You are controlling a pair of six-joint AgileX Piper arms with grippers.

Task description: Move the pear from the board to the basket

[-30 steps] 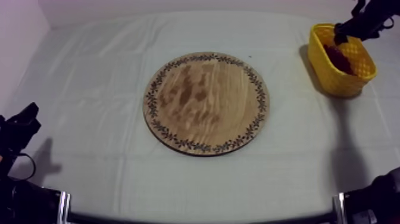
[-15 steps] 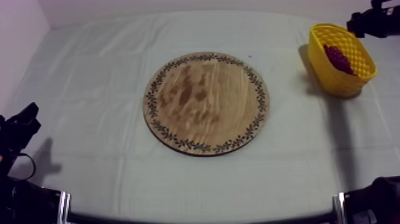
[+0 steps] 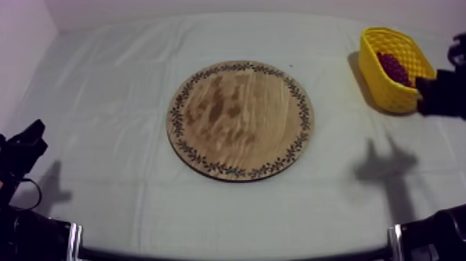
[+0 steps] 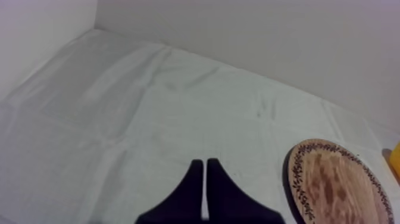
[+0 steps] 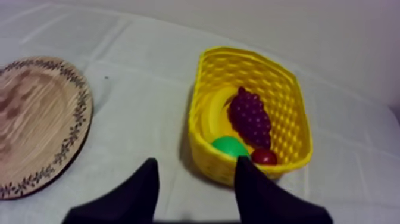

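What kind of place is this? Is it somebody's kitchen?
Probably not a kitchen, more a robot practice spot: a plain cloth-covered table, a yellow basket of toy fruit like grapes, and the right gripper near it.

Pear [image 5: 229, 146] low in yellow basket [image 5: 202, 149], underside hidden by the near wall; small red fruit [image 5: 263, 156] beside it likewise. Banana [image 5: 214, 110] partly covered by grapes [image 5: 250, 118]. Left wrist view: wooden board [image 4: 339, 182] cut off at frame edge.
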